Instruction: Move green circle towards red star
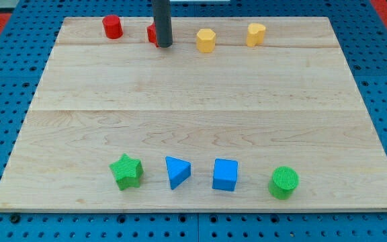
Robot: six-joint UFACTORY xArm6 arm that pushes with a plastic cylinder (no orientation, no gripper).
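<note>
The green circle (283, 181) sits near the view's bottom right of the wooden board (200, 101). A red block (152, 33) at the view's top is mostly hidden behind my rod; its shape cannot be made out. My tip (164, 45) rests just right of and against that red block, far from the green circle. A red cylinder (112, 27) stands to its left.
A yellow hexagon block (206, 40) and a yellow heart-like block (256, 33) stand along the top. A green star (126, 171), a blue triangle (177, 172) and a blue cube (225, 175) line the bottom, left of the green circle.
</note>
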